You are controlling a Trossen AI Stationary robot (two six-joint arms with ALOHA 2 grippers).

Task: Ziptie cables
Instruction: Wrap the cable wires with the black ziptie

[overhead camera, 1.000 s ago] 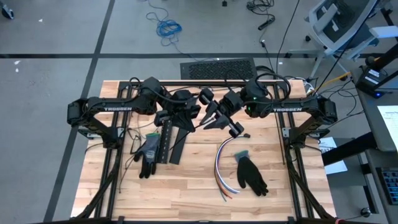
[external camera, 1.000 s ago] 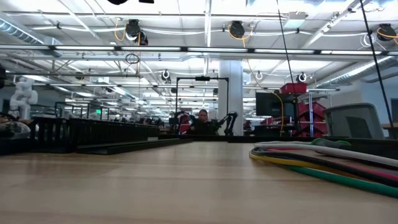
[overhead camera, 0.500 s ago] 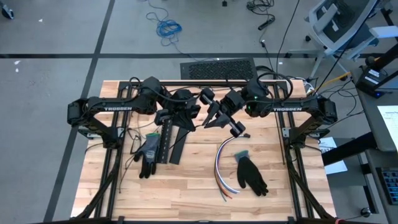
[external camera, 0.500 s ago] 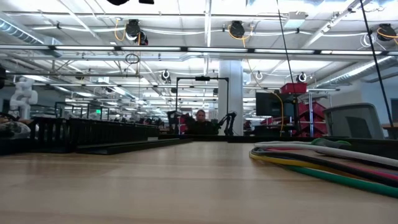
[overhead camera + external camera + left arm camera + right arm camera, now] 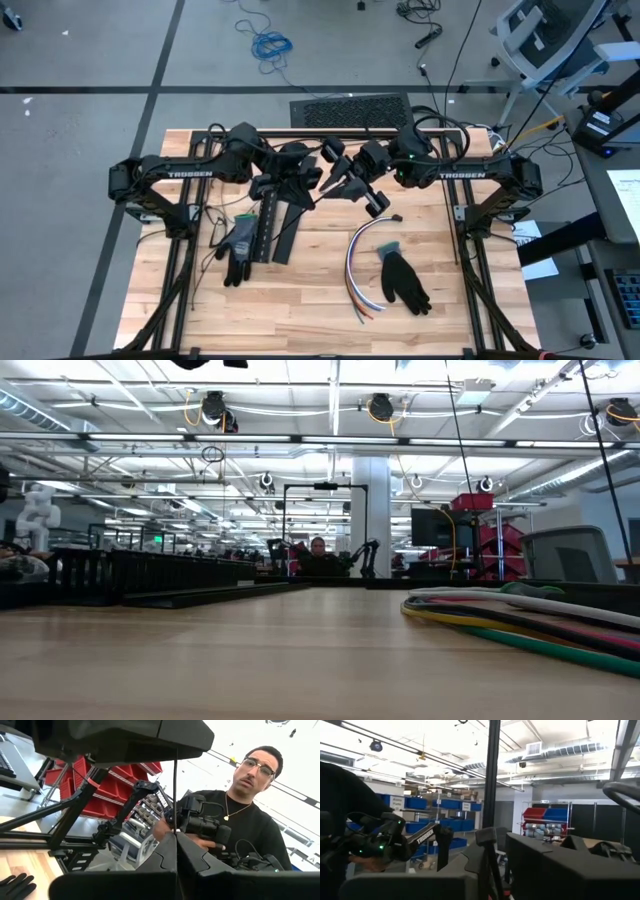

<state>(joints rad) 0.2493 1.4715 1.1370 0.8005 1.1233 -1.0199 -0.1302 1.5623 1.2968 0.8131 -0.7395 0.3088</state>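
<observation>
1. Cables (image 5: 358,268): a loose bundle of thin wires, white, grey, orange, blue and green, lying in a shallow arc on the desk (image 5: 310,300), right of centre, with frayed-looking ends toward the near edge. In the low view they (image 5: 520,622) run along the right side, flat on the wood.
2. Handling, by judgement: light, limp and springy. The strands will likely splay when lifted at one point and slide over one another. Best taken near the middle of the arc, where they run closest together, pinched across the whole bundle.
3. Left pincer (image 5: 305,180): raised over the far middle of the desk, fingers (image 5: 167,855) pressed together on a thin black strand (image 5: 175,795) running up between them, possibly the zip tie. Well apart from the cables.
4. Right pincer (image 5: 340,185): raised just beside the left one, tips turned toward it. Its jaws are slightly apart. It holds none of the cables.
5. Black slotted strip (image 5: 266,226): on the desk, left of centre.
6. Gloves: one dark glove (image 5: 237,249) just beside the strip, another (image 5: 404,280) touching or just beside the cables.
7. Person (image 5: 240,820): beyond the desk's far side.
</observation>
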